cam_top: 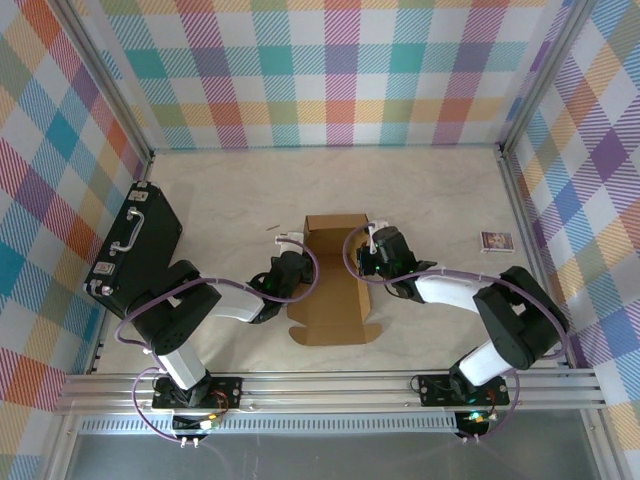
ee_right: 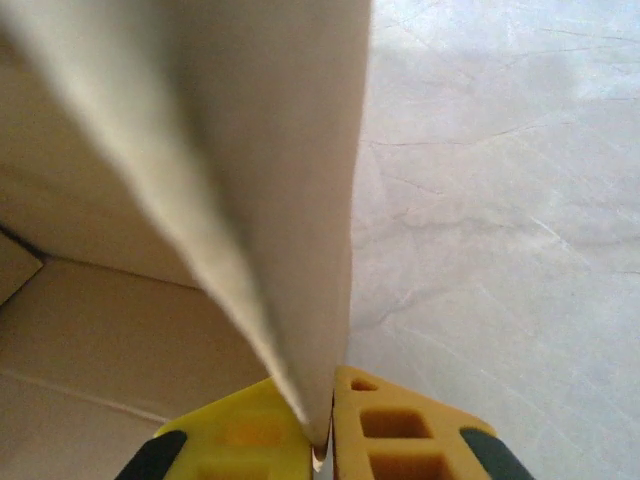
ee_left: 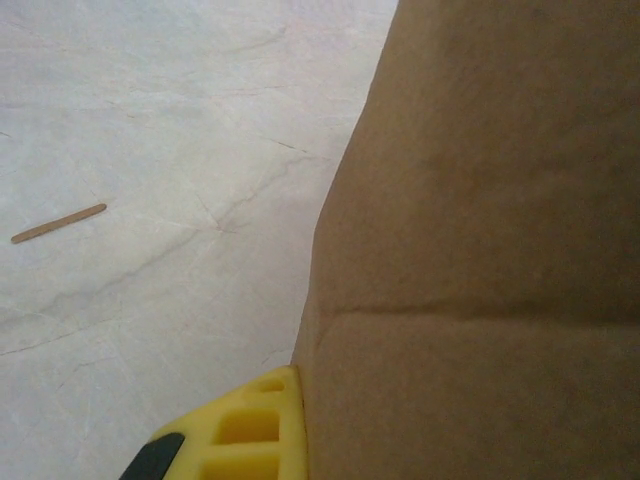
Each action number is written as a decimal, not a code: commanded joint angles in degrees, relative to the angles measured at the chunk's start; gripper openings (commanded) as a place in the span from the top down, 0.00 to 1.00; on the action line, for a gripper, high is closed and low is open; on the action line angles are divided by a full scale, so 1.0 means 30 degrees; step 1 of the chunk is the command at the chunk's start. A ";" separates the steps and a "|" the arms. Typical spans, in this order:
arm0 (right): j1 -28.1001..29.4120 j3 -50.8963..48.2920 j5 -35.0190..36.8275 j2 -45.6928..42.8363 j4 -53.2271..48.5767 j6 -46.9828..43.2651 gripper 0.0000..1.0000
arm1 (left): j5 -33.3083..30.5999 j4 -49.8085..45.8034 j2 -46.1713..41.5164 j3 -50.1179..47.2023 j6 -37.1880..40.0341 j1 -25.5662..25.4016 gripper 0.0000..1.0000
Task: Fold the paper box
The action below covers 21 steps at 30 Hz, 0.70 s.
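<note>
Brown corrugated cardboard sits mid-counter [cam_top: 430, 190] between the two arms. This is the paper box [cam_top: 335, 285], partly formed as I judge it: its long side walls stand up from the base, while the near end lies flat with its tabs spread, so the end flaps and the closing seem left to do. It is plain and unprinted, with soft creases on the outer wall in the left wrist view. The right claw [ee_right: 322, 440] pinches the right wall's edge between its yellow fingers. The left claw [cam_top: 288, 262] is pressed together at the left wall's outside — whether cardboard lies between its fingers I cannot tell.
</note>
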 commanded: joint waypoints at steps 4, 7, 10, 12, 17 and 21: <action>0.0146 0.0365 -0.0044 0.0272 0.2239 -0.0268 0.98 | 0.1478 -0.0279 -0.0458 0.0544 0.0076 -0.0308 0.85; 0.0138 0.0312 0.0401 0.0151 0.1984 -0.0348 1.00 | 0.1452 -0.1048 -0.1183 0.0571 -0.0062 -0.0309 0.62; 0.0133 0.0158 0.0840 0.0063 0.1823 -0.0318 1.00 | 0.1362 -0.3303 -0.2221 0.1064 -0.0403 -0.0282 0.37; 0.0133 0.0150 0.1089 0.0091 0.1717 -0.0222 1.00 | 0.1530 -0.4100 -0.3139 0.0969 -0.0612 -0.0311 0.26; 0.0148 0.0310 0.1633 0.0107 0.1265 0.0212 1.00 | 0.1946 -0.6650 -0.5880 0.0329 -0.1444 -0.0298 0.19; 0.0133 0.0342 0.1997 0.0022 0.1001 0.0539 1.00 | 0.1514 -1.0289 -0.8210 -0.0218 -0.2948 -0.0290 0.19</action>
